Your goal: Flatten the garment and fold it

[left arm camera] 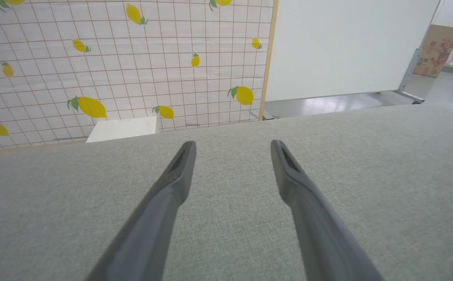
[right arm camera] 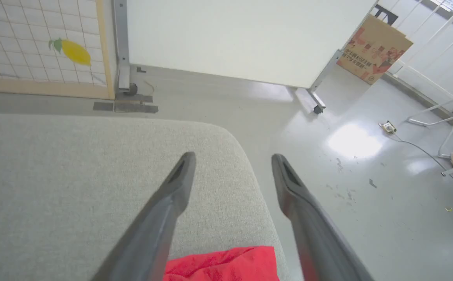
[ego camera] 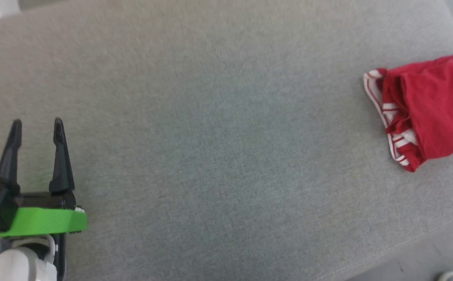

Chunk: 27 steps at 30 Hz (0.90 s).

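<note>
Slippage off the right edge of the surface (ego camera: 211, 136), where the crumpled shirt (ego camera: 429, 109) is bunched, could be caused by a careless drag from the wide, empty right pincer (right arm camera: 233, 157); left pincer (ego camera: 37, 122) likewise wide.

Only illegible print on the cardboard box (right arm camera: 373, 48)

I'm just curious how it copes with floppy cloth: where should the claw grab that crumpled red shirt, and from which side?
Probably the striped trim, the loose edge poking out at the left of the garment. It lies bunched on the grey surface, so the open right claw would have to move over it and tilt down to pinch that edge.
</note>
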### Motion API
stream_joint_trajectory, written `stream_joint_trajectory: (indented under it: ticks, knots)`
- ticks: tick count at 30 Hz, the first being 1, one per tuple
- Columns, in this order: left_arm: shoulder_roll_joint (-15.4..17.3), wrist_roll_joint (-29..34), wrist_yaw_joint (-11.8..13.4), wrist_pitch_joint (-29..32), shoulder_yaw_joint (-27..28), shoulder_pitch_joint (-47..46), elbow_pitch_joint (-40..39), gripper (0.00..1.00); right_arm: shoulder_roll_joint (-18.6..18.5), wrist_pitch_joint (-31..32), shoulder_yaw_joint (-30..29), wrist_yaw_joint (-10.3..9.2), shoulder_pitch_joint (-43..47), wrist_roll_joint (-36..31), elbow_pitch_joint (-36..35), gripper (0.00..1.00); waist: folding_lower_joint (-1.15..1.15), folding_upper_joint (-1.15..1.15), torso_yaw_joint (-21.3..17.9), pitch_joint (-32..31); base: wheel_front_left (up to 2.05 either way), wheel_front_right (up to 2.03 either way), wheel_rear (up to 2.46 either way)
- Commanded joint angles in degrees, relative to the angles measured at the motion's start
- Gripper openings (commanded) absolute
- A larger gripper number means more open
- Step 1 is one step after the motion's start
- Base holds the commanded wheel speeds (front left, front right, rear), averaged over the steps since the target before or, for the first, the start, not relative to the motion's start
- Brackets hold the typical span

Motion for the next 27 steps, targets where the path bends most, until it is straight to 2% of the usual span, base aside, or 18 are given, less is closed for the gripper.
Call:
stream_joint_trajectory:
  ticks: [1, 7, 13, 15, 21, 27]
  knots:
    - [-0.6, -0.6, 0.5, -0.7, 0.4, 0.5, 0.6, 1.00, 1.1, -1.6, 1.2, -0.10, -0.9, 1.4, -3.0, 1.00, 0.00, 0.00, 1.8, -6.5, 0.00, 0.00, 0.00]
    - [-2.1, -1.6, 1.3, -2.0, 0.6, 1.1, 3.2, 1.00, 9.2, -10.5, 3.0, -0.10, 1.6, 7.5, -13.5, 1.00, 0.00, 0.00, 5.2, -13.0, 0.00, 0.00, 0.00]
    - [-4.3, -1.9, 3.6, -2.9, 1.6, 2.6, 4.7, 1.00, 19.2, -21.8, 5.0, -0.10, 8.6, 10.3, -17.7, 1.00, 0.00, 0.00, 9.3, -18.3, 0.00, 0.00, 0.00]
    - [-5.2, -1.6, 4.5, -3.1, 1.6, 2.9, 5.0, 1.00, 21.2, -25.8, 4.8, -0.10, 11.6, 10.3, -17.9, 1.00, 0.00, 0.00, 10.8, -19.5, 0.00, 0.00, 0.00]
    - [-7.6, -1.3, 6.5, -3.5, 1.0, 2.9, 6.2, 1.00, 23.1, -34.5, 4.7, -0.10, 21.3, 9.6, -16.2, 1.00, 0.00, 0.00, 14.6, -21.8, 0.00, 0.00, 0.00]
    - [-8.5, 0.1, 6.9, -3.7, -0.8, 2.2, 8.8, 1.00, 23.2, -36.7, 6.0, -0.10, 28.9, 10.6, -12.5, 1.00, 0.00, 0.00, 16.6, -23.4, 0.00, 0.00, 0.00]
